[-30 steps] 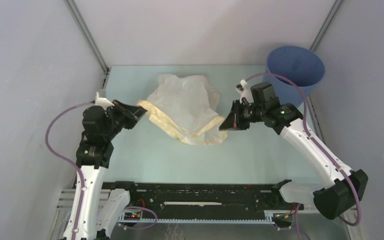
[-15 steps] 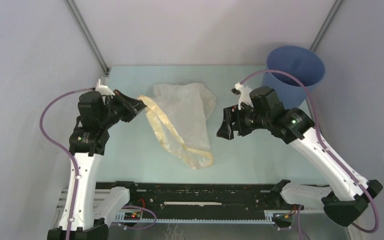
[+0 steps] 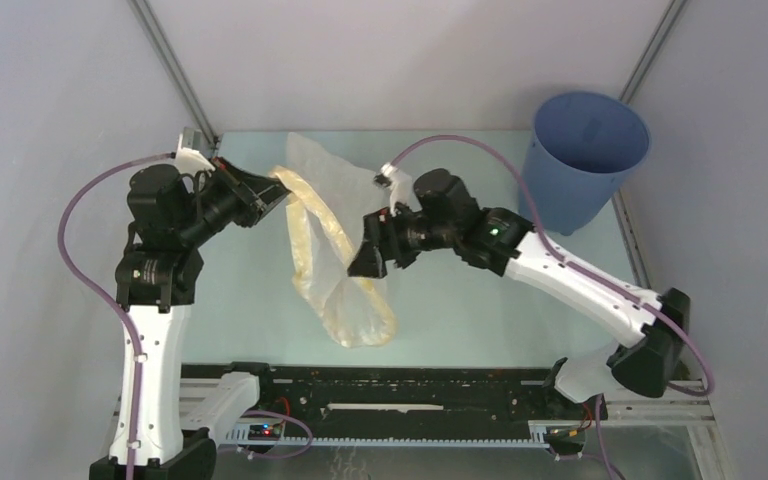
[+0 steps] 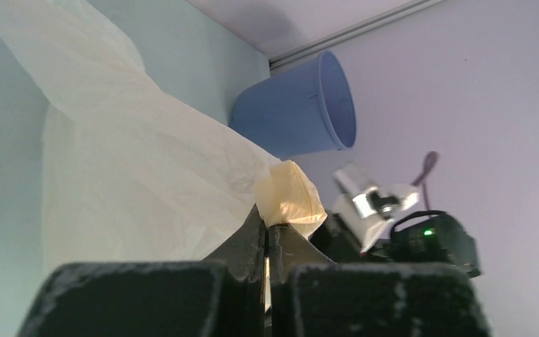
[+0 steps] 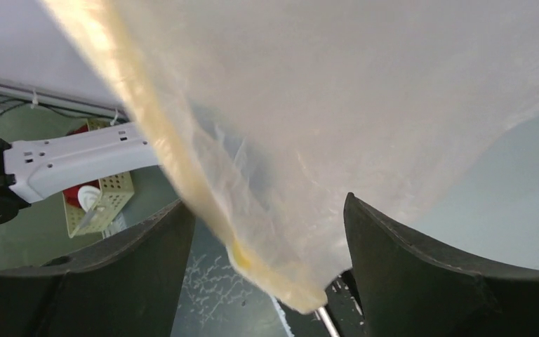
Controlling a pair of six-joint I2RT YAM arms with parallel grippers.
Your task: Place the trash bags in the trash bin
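The trash bag [image 3: 335, 262], thin, whitish and yellow-rimmed, hangs lifted off the table in a long drape. My left gripper [image 3: 278, 196] is shut on a corner of its yellow rim; the left wrist view shows the jaws [image 4: 268, 223] pinched tight on the folded edge, with the bag [image 4: 126, 161] spreading away beyond. My right gripper [image 3: 365, 262] is open against the bag's right side. In its wrist view the bag [image 5: 309, 105] hangs loose between the wide-spread jaws of that gripper [image 5: 267, 210]. The blue trash bin [image 3: 588, 155] stands upright at the far right corner, also visible as the bin [image 4: 298, 109].
A black rail [image 3: 400, 390] runs along the table's near edge. Grey walls and metal corner posts [image 3: 175, 75] close in the table on three sides. Below the table edge a perforated yellow basket [image 5: 102, 200] sits beside the left arm's white link [image 5: 77, 161].
The right gripper has opened, let go of the bag's rim and swung left to the bag. The left gripper rose and the bag now hangs long from it.
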